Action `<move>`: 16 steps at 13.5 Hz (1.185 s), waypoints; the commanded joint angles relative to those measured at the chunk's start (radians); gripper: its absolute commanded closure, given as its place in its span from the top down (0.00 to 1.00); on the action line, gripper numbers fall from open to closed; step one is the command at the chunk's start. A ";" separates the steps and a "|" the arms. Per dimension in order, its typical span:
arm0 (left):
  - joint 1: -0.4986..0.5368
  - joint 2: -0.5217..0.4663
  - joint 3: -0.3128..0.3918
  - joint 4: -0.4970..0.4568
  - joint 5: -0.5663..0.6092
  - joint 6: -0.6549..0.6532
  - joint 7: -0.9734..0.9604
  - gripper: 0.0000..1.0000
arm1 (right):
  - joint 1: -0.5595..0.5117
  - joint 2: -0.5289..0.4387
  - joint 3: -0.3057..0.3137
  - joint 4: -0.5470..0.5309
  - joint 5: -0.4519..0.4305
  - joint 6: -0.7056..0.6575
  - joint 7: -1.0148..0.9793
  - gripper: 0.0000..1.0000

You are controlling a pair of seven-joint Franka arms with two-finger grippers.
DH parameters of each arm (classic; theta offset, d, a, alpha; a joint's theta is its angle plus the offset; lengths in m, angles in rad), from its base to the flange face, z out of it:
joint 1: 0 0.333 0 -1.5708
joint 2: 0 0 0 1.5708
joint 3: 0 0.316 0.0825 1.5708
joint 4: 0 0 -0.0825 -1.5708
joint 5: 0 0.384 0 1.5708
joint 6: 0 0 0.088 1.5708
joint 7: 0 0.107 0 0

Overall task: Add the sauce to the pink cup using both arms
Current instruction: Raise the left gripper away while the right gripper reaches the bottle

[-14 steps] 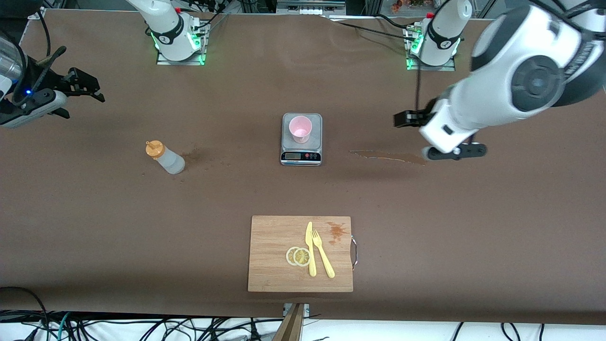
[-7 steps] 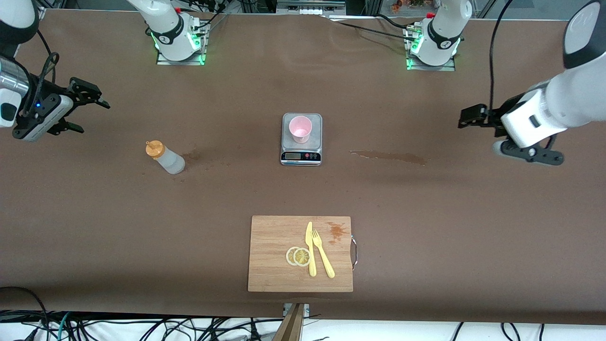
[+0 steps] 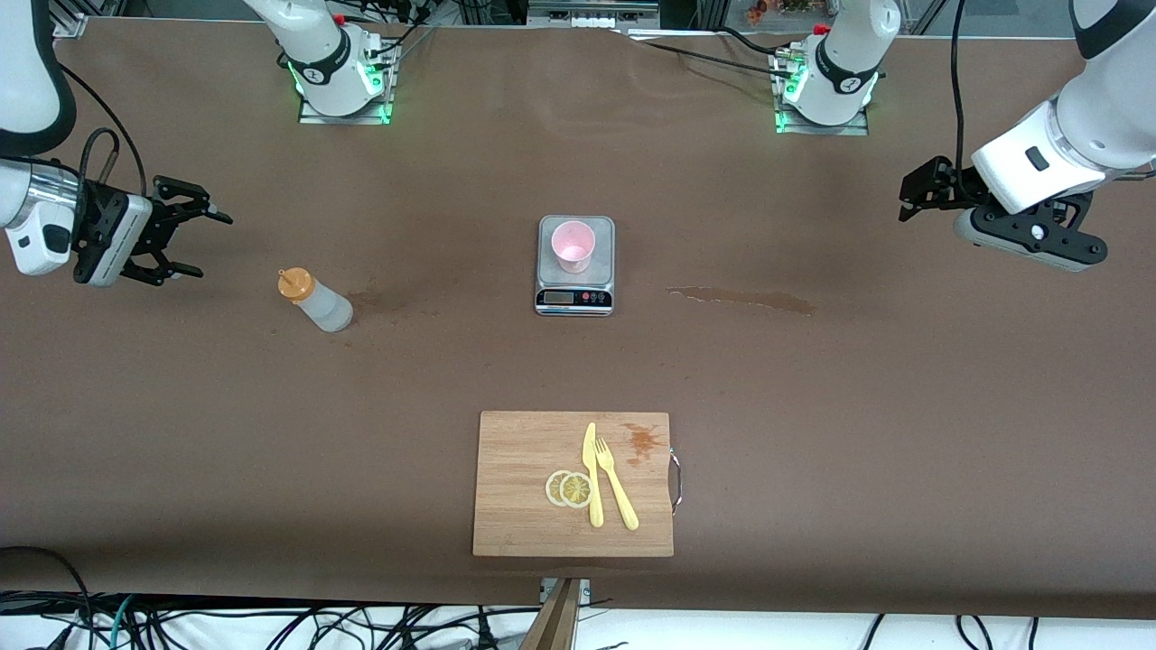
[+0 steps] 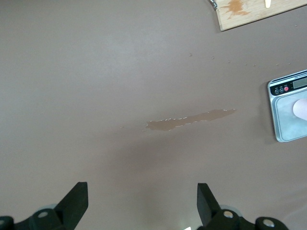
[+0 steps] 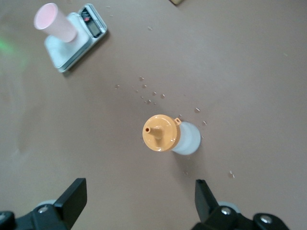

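Observation:
The pink cup (image 3: 573, 246) (image 5: 55, 21) stands on a small kitchen scale (image 3: 575, 298) at mid-table; in the left wrist view only the cup's edge (image 4: 301, 109) shows. The sauce bottle (image 3: 316, 302) (image 5: 187, 139), translucent with an orange nozzle cap (image 5: 161, 132), stands toward the right arm's end. My right gripper (image 3: 203, 244) (image 5: 139, 189) hovers open beside the bottle, apart from it. My left gripper (image 3: 908, 203) (image 4: 142, 191) hangs open and empty over bare table at the left arm's end.
A brownish sauce stain (image 3: 741, 298) (image 4: 187, 120) lies between the scale and the left gripper; a fainter stain (image 3: 375, 298) lies by the bottle. A wooden cutting board (image 3: 524, 469) nearer the camera carries a yellow knife, a fork and lemon slices.
The left arm has swung away from the stain out to its own end of the table. The right gripper has come down and in toward the bottle. Both stay open.

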 commanded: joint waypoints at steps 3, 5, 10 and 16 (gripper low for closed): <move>-0.009 -0.041 0.045 -0.022 0.023 -0.006 0.027 1.00 | -0.062 0.127 -0.011 -0.045 0.183 0.005 -0.462 1.00; 0.002 -0.032 0.048 -0.007 0.019 -0.062 0.016 1.00 | -0.067 0.181 -0.012 -0.043 0.232 0.008 -0.556 1.00; 0.000 -0.030 0.039 -0.002 0.023 -0.072 -0.017 1.00 | -0.068 0.359 -0.012 -0.008 0.418 0.000 -0.842 1.00; -0.011 -0.029 0.034 0.004 0.023 -0.072 -0.050 1.00 | -0.068 0.472 -0.011 0.036 0.488 -0.001 -0.982 1.00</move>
